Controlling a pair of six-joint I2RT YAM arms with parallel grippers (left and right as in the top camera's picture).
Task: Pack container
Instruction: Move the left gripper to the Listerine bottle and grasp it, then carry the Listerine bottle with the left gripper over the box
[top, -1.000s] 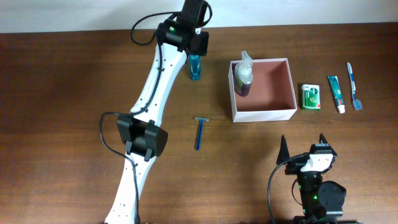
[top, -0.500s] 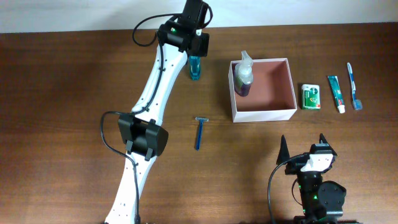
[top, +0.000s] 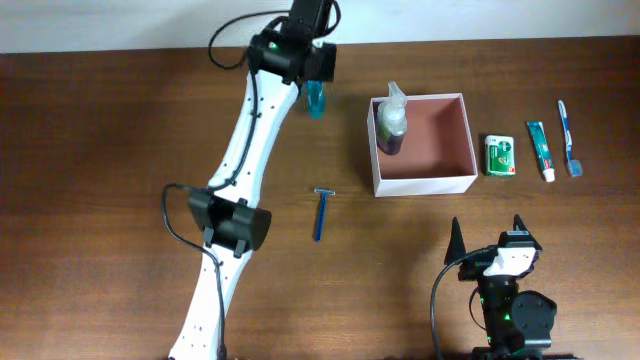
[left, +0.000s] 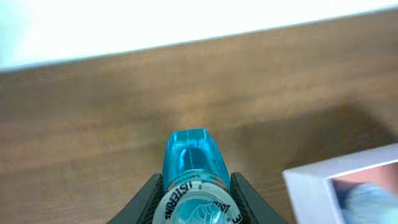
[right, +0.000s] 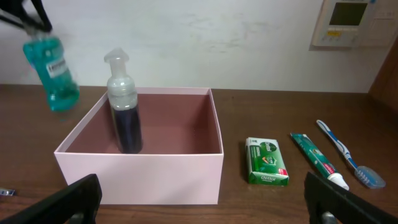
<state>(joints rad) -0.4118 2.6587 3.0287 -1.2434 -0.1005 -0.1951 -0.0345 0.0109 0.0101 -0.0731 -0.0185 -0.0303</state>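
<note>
The container (top: 422, 183) is a square white-walled box with a reddish-brown inside, also in the right wrist view (right: 140, 171). A purple pump bottle (top: 392, 120) stands in its left corner (right: 123, 102). My left gripper (top: 316, 88) is shut on a blue mouthwash bottle (top: 316, 100), holding it by its cap (left: 195, 199) off the table, left of the container; it hangs in the air in the right wrist view (right: 52, 71). My right gripper (top: 490, 240) is open and empty, near the front edge below the container.
A blue razor (top: 322, 212) lies left of the container's front. Right of the container lie a green soap box (top: 500, 156), a toothpaste tube (top: 540, 150) and a toothbrush (top: 569, 138). The wall runs along the table's far edge.
My left gripper has lifted the mouthwash bottle off the table and shifted it slightly up and away. The right arm has not moved.
</note>
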